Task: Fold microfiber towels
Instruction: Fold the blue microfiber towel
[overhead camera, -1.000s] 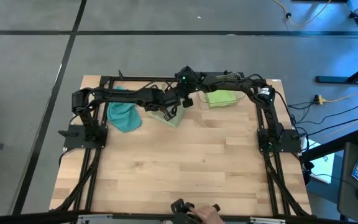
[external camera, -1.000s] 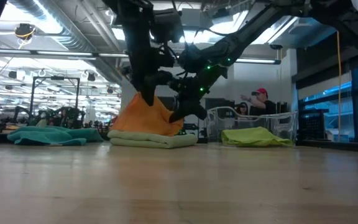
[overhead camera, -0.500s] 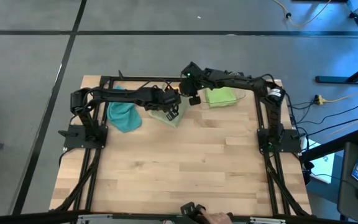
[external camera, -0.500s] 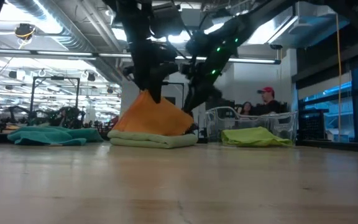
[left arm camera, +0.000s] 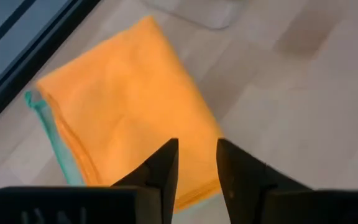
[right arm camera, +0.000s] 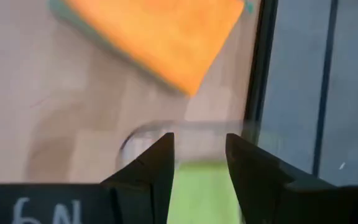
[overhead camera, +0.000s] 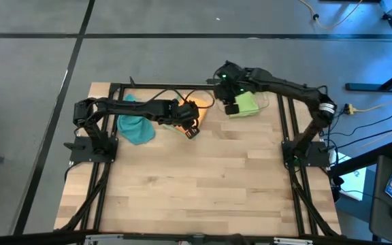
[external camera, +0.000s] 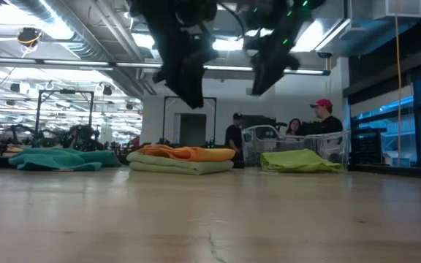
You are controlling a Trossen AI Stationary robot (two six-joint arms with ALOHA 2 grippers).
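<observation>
A folded orange towel [left arm camera: 123, 106] lies flat on a folded pale sage towel [external camera: 181, 167] at the table's far middle. My left gripper [left arm camera: 196, 168] hangs open just above the orange towel's near edge, holding nothing. My right gripper [right arm camera: 197, 165] is open, raised high between the orange towel [right arm camera: 160, 31] and the lime green towel [overhead camera: 247, 103], which lies in a clear bin [external camera: 298, 137]. A crumpled teal towel [overhead camera: 135, 126] lies at the far left.
The clear plastic bin's rim [right arm camera: 185, 127] is just below my right gripper. Black frame rails [overhead camera: 148, 87] run along the table's far edge and sides. Bare wood [overhead camera: 203, 184] fills the near half. People stand in the room beyond the table [external camera: 320, 120].
Both grippers have opened and let go of the orange towel, which they held up as a peak; it has dropped flat onto the sage towel. My right gripper has risen and swung toward the table's right edge, over the bin. My left gripper has lifted slightly.
</observation>
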